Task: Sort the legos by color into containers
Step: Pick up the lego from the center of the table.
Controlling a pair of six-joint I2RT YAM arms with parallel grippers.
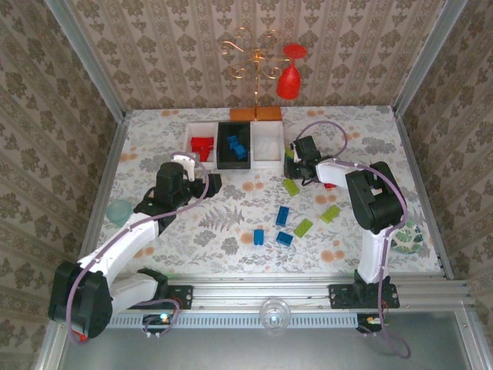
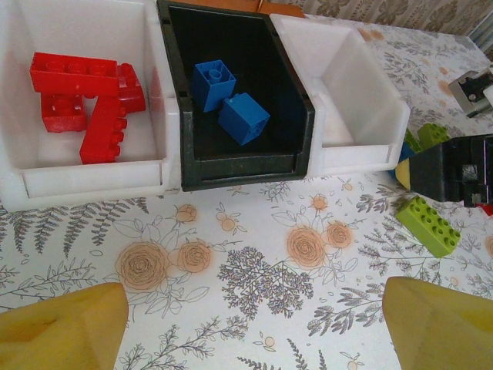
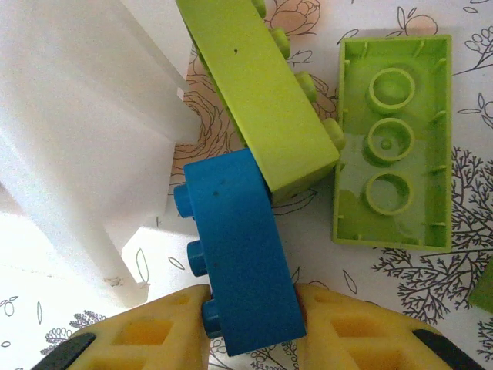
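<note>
One blue brick [image 3: 243,254] pinched by its long sides between the yellow fingertips [image 3: 146,335] of the right gripper [image 3: 250,343], studs pointing left, jaws drawn narrow around it. Touching its far end, a long lime brick [image 3: 262,100] on its side at a slant. Just right of that, a second lime brick [image 3: 393,146] flipped hollow-side up on the floral table [image 3: 431,308]. Immediately left, the outer wall of the right white bin [image 3: 77,131], white floor bare.

Three joined bins [image 1: 217,145] in a row at the back of the table. Left white bin [image 2: 92,179] holding a heap of red bricks [image 2: 85,96]. Black bin [image 2: 239,166] in the middle with two blue cubes [image 2: 243,118] touching each other.

Nearer the arms, three loose blue bricks [image 1: 283,215] and three loose lime bricks [image 1: 303,227] scattered apart on the pattern, all on the right half.

Left gripper [image 2: 246,339] spread wide and gripping nothing, high over open table just in front of the black bin.

Further out, a teal bowl [image 1: 119,210] at the left edge beside the left arm. Behind the bins, an orange-brown base [image 1: 256,113] carrying a gilt wire stand [image 1: 254,54], with a red wine glass [image 1: 289,77] hung bowl-down from it. At the right edge, a green-and-white patterned round thing [image 1: 408,237], too small to identify.
</note>
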